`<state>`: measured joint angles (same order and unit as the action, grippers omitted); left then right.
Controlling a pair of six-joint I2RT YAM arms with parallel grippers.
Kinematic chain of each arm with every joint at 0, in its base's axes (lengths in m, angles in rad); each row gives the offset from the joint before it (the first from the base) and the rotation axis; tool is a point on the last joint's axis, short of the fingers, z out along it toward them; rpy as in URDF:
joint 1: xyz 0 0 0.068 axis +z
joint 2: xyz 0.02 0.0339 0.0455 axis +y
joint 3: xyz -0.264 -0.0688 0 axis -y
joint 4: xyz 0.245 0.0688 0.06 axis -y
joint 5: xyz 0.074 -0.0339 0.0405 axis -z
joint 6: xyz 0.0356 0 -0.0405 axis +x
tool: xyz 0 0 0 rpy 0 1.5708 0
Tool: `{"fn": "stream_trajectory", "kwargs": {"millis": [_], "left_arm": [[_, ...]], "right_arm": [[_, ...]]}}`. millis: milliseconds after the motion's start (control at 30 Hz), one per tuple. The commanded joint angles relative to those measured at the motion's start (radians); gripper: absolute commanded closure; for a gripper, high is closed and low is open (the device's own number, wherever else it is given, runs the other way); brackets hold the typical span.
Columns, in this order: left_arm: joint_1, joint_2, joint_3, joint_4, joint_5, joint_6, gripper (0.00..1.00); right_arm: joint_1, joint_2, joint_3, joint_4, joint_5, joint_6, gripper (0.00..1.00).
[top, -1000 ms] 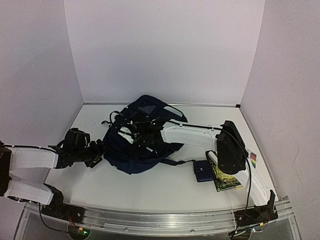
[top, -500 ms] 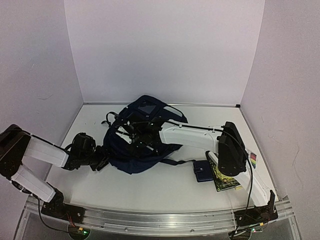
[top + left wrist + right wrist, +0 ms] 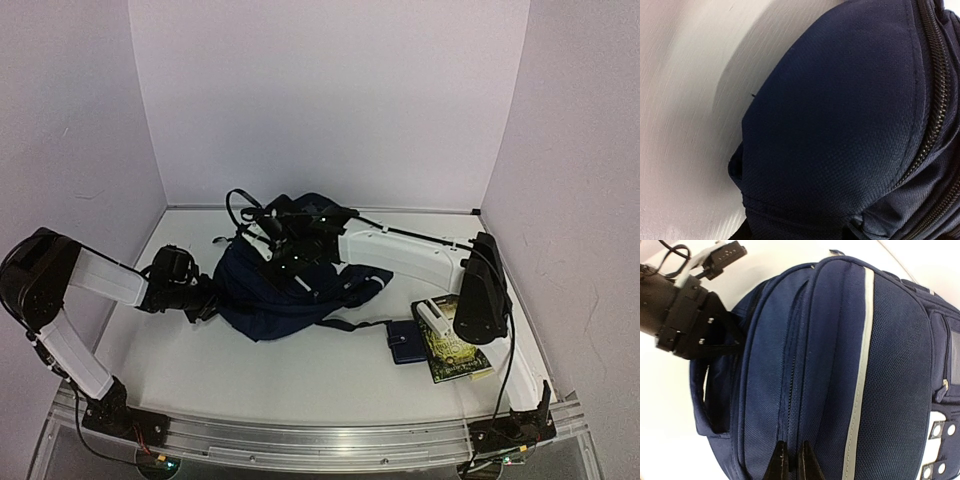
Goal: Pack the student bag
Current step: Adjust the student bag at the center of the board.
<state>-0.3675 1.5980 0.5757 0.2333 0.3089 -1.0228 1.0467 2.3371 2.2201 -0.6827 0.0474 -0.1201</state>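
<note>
While the right pincer, pressed together, pinches the student bag along its zip near the back edge of the surface, the left pincer meets the bag's left side, its spread impossible to tell, with bare room toward the front edge.

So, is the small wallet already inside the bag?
No, the wallet lies on the table beside the book, outside the student bag.

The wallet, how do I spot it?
Start at the big blue backpack in the middle of the white table. Look right of it: the wallet lies flat beside a green book. It's the small plain dark-blue square.
</note>
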Motion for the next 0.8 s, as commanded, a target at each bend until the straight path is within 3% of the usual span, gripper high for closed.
{"fn": "stream_trajectory", "kwargs": {"millis": [0, 100, 200, 433, 600, 767], "left_arm": [[0.077, 0.046, 0.134, -0.19, -0.163, 0.131, 0.61], [0.066, -0.018, 0.139, -0.128, -0.126, 0.195, 0.43], [0.037, -0.186, 0.054, -0.037, -0.095, 0.218, 0.32], [-0.097, -0.605, -0.142, -0.012, -0.053, 0.224, 0.19], [-0.146, -0.609, -0.189, -0.01, -0.015, 0.186, 0.15], [-0.165, -0.449, -0.153, -0.025, -0.08, 0.163, 0.19]], "right_arm": [[0.003, -0.199, 0.146, 0.05, -0.092, 0.08, 1.0], [0.0, -0.143, 0.169, 0.049, -0.065, 0.065, 1.0], [-0.041, -0.07, 0.204, 0.049, -0.057, 0.066, 1.0], [-0.106, 0.026, 0.279, 0.05, -0.121, 0.159, 1.0], [-0.107, 0.048, 0.323, 0.054, -0.151, 0.185, 1.0], [-0.106, 0.008, 0.333, 0.057, -0.145, 0.191, 1.0]]}}
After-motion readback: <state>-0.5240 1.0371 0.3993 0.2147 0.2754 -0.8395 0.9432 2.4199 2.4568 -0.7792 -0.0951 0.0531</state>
